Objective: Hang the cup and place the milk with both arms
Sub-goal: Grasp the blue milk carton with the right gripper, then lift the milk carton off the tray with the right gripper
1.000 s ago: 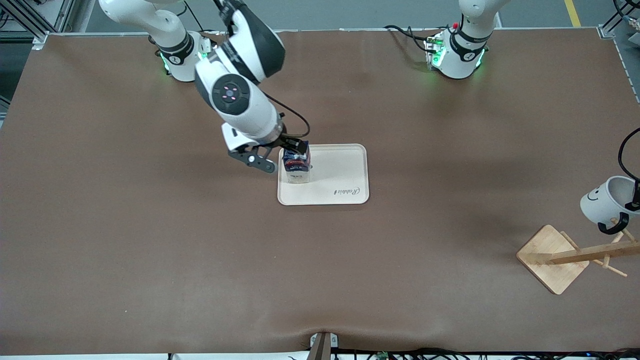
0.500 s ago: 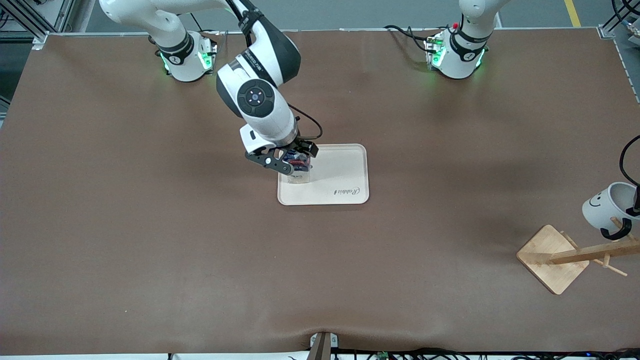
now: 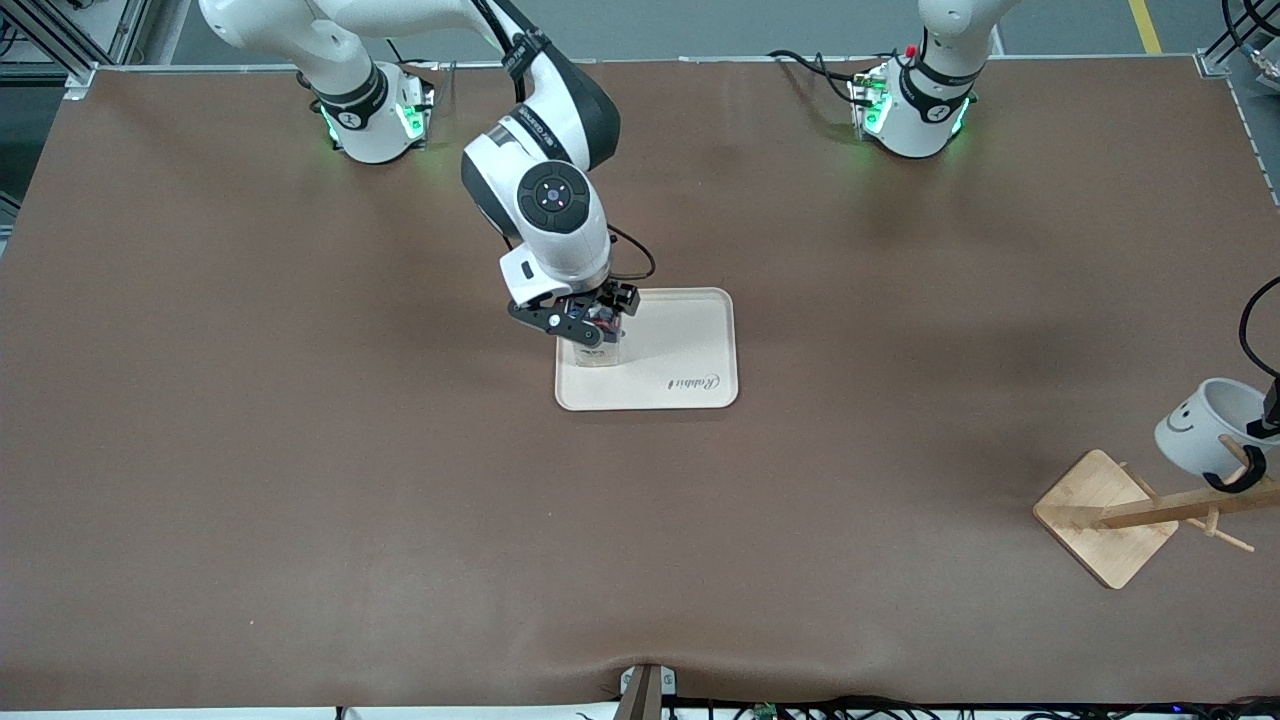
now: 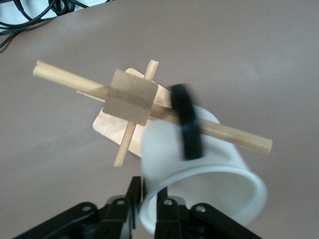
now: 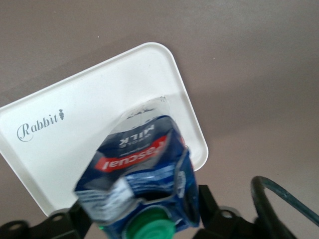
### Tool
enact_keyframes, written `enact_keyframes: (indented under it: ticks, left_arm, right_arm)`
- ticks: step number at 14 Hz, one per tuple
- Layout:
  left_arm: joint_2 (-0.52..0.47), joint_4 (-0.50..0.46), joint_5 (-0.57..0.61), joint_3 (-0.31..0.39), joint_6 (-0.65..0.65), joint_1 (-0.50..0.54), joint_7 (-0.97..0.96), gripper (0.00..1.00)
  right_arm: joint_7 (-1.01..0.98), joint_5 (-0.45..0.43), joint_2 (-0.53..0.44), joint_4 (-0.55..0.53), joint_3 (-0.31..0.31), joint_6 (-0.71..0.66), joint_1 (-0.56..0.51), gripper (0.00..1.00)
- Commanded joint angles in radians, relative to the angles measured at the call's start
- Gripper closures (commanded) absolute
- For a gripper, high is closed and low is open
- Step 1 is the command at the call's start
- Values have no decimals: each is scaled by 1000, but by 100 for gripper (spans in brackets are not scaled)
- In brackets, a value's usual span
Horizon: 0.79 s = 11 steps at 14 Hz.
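My right gripper (image 3: pixel 588 318) is starting to close around the dark blue milk carton (image 3: pixel 598 345), whose base rests on the cream tray (image 3: pixel 690 340). In the right wrist view the green-capped carton (image 5: pixel 142 164) sits between the gripper's (image 5: pixel 144 216) fingers over the tray (image 5: pixel 60 149). My left gripper (image 3: pixel 1272 410), at the picture's edge, is opening at the rim of the white smiley cup (image 3: pixel 1192 432), tilted over the wooden rack (image 3: pixel 1105 515). In the left wrist view the gripper's fingers are parting around the cup's wall (image 4: pixel 199 169), and the black handle (image 4: pixel 187 122) crosses a rack peg (image 4: pixel 234 134).
The rack stands on a square wooden base near the left arm's end of the table, nearer to the front camera than the tray. Its post (image 3: pixel 1185 505) carries several pegs. The brown table (image 3: pixel 350 480) spreads around the tray. Cables lie by both arm bases.
The right arm has swung upright over the carton, which stays at the same spot on the tray. The left gripper has lowered the cup so its handle meets the rack peg.
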Motion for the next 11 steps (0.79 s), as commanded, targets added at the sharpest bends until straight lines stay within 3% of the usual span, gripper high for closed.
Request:
enact_keyframes:
  ticks: [1,4,7,11]
  left_arm:
    - [-7,14,-23,-7,-11,-1,8,0]
    - [-28,14,-37,-8,-17,-1,-15,0]
    - [-63,13,-33,-7,-35,-4,-87,0]
    - [-94,11,-24,-8,-66,-16,-202,0]
  right_arm:
    - [24,-4,0,21,-11,-42,6,100]
    - [8,2,-9,92,-14,-130,-32,100]
    - [-16,6,-9,239,-11,-350,-129,100]
    - [-338,-7,-92,242,-16,-587,-322,100]
